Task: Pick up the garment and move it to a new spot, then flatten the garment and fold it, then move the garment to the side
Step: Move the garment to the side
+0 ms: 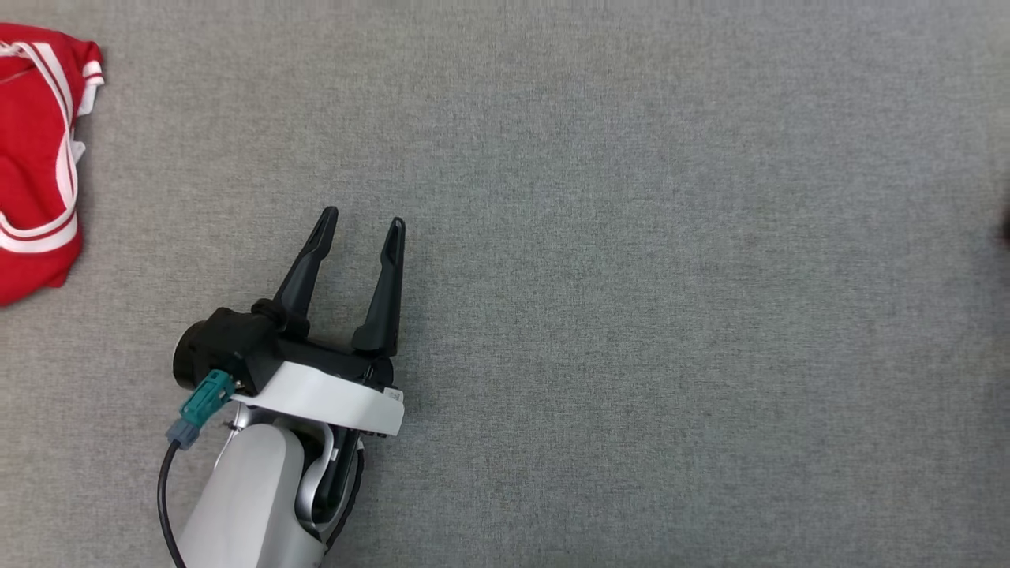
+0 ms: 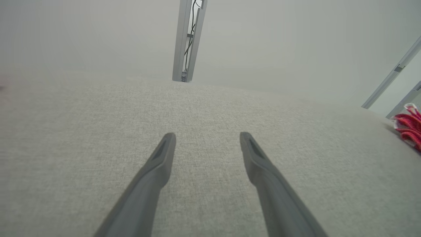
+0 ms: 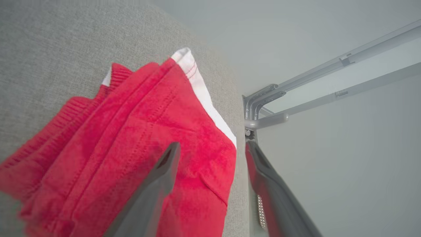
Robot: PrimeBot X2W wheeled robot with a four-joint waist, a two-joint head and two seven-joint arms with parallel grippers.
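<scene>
The garment (image 1: 35, 158) is red with white stripes and lies bunched at the far left edge of the head view. My left gripper (image 1: 363, 217) hovers open over bare grey cloth to the garment's right, with nothing between its fingers. In the left wrist view the left gripper (image 2: 207, 135) points across the table, and a corner of the garment (image 2: 409, 130) shows at the right edge. In the right wrist view my right gripper (image 3: 210, 146) stands open over the folded garment (image 3: 131, 138). One finger lies over the red fabric, the other by its hem at the table's edge.
A grey cloth table (image 1: 631, 276) spreads wide to the right of the left gripper. The garment lies close to the table's edge (image 3: 235, 98), beyond which stands a grey metal frame (image 3: 263, 108). A metal post (image 2: 187, 39) rises past the far edge.
</scene>
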